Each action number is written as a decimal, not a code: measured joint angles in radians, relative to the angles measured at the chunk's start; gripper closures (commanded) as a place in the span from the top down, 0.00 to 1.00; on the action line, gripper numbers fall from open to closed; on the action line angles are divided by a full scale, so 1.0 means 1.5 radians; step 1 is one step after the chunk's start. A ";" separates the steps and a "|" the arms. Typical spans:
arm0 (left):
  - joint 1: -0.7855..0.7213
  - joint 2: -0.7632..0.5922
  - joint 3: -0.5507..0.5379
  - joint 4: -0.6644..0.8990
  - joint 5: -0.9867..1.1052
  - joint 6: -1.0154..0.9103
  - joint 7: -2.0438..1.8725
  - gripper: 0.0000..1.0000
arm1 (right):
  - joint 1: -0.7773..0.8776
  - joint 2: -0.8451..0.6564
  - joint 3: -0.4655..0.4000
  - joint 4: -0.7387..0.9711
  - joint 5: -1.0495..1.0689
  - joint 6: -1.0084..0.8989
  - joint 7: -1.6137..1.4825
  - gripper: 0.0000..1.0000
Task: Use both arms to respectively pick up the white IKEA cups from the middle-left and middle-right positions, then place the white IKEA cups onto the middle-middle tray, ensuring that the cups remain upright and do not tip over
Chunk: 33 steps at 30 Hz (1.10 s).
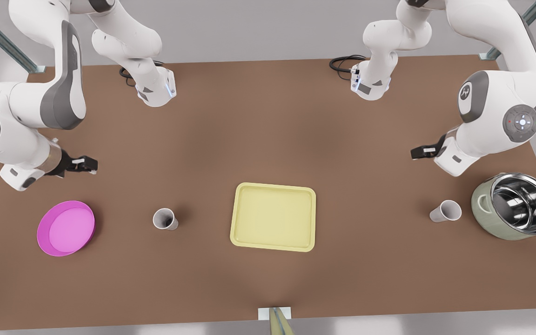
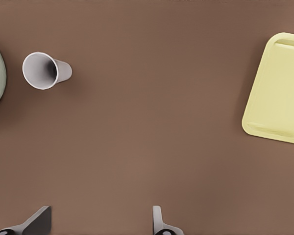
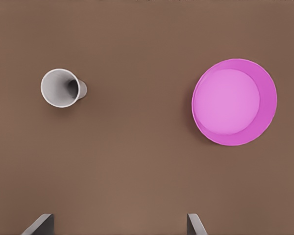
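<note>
Soft, even light falls from above on the brown surface [image 1: 268, 130], leaving broad, faint darker patches across its middle. Shadows are short and diffuse: a small dark smudge hugs each white cup [image 1: 165, 218], and a thin one edges the pink plate [image 1: 66, 228]. The steel pot [image 1: 521, 204] carries bright mirror-like reflections inside. Edges look slightly smoothed throughout; the front view's straight edges stay straight toward its corners.
</note>
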State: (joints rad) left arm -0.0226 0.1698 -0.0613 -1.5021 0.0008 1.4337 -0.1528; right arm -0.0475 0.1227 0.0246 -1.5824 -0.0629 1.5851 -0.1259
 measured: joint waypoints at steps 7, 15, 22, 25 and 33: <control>0.050 0.135 0.048 0.006 -0.002 0.097 0.027 1.00 | 0.001 0.073 0.001 0.021 0.022 0.027 -0.009 1.00; 0.099 0.308 0.056 0.067 -0.002 0.283 0.086 1.00 | 0.036 0.217 0.001 0.030 0.034 0.141 -0.015 1.00; 0.111 0.343 0.073 0.044 -0.003 0.336 0.119 1.00 | 0.070 0.294 0.002 0.020 0.034 0.251 -0.007 1.00; 0.112 0.348 0.082 0.026 -0.002 0.335 0.130 1.00 | 0.078 0.314 0.002 0.018 0.035 0.288 -0.001 1.00; 0.109 0.379 0.088 0.023 -0.001 0.336 0.149 0.41 | 0.090 0.341 0.002 0.005 0.036 0.350 0.018 1.00</control>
State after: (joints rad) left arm 0.1414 0.7385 0.0704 -1.4674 -0.0013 1.9378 0.0702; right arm 0.0871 0.6349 0.0276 -1.5754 -0.0084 2.1105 -0.0987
